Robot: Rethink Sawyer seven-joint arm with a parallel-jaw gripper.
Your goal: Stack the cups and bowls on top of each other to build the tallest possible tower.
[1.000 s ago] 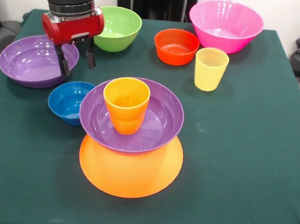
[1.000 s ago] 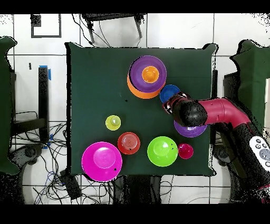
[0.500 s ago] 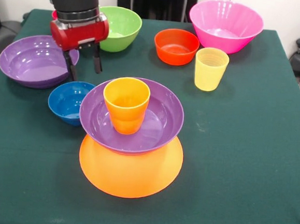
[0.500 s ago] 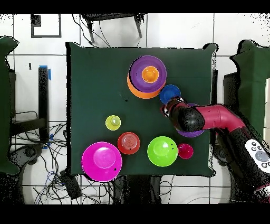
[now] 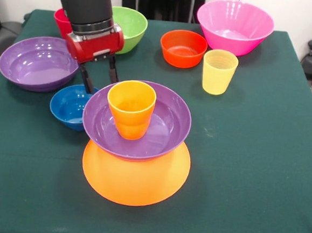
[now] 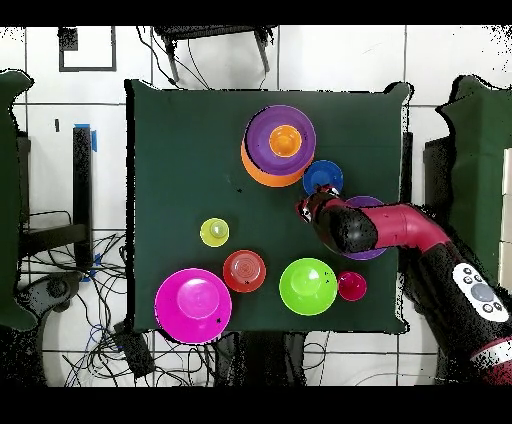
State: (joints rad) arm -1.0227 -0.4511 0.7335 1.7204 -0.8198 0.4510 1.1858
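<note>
The tower stands near the front: an upturned yellow-orange bowl [image 5: 134, 182], a purple bowl [image 5: 169, 123] on it, and an orange cup [image 5: 130, 108] upright inside. A small blue bowl [image 5: 67, 108] sits on the cloth touching the tower's left side. My gripper [image 5: 99, 78] hangs open and empty just behind the blue bowl's far rim, beside the tower. In the overhead view the gripper [image 6: 308, 205] is just below the blue bowl [image 6: 322, 176]. A second purple bowl [image 5: 33, 63] lies at the left. The yellow cup [image 5: 219, 72] stands at the right.
Along the far side sit a green bowl [image 5: 129, 25], an orange-red bowl [image 5: 183, 47] and a big pink bowl [image 5: 234, 25]. A red-pink cup [image 5: 61, 20] peeks out behind the arm. The arm crosses the loose purple bowl [image 6: 372, 205] in the overhead view.
The open gripper has moved right in the front view, from over the loose purple bowl to behind the blue bowl near the tower. Bowls and cups have not moved.
</note>
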